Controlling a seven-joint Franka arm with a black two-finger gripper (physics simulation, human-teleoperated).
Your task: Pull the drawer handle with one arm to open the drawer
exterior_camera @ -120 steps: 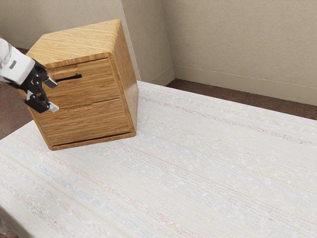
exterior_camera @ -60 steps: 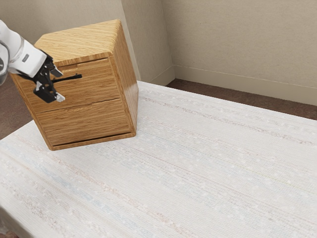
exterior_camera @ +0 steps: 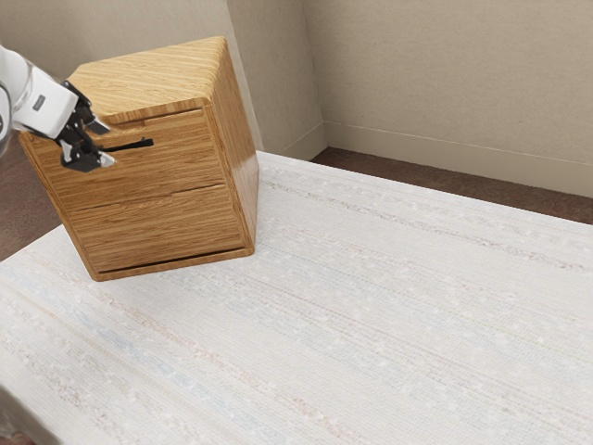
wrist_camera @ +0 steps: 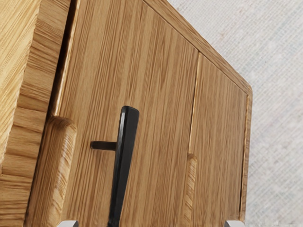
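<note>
Two drawers front the wooden cabinet (exterior_camera: 227, 139), which stands on the pale table (exterior_camera: 371, 315) at the exterior view's left. Our gripper (exterior_camera: 102, 145) sits level with the black handle (exterior_camera: 134, 145) of the upper drawer (exterior_camera: 176, 167). Its fingers are spread, one above and one below the handle's near end, gripping nothing. The upper drawer looks shut, above the lower drawer (exterior_camera: 157, 227).

In the wrist view, the handle (wrist_camera: 122, 165) runs toward our hand between two fingertips (wrist_camera: 68, 222) set well apart, and neither touches it. Past the upper drawer (wrist_camera: 156, 109) lie the lower drawer (wrist_camera: 220, 151) and then the table (wrist_camera: 274, 94).
</note>
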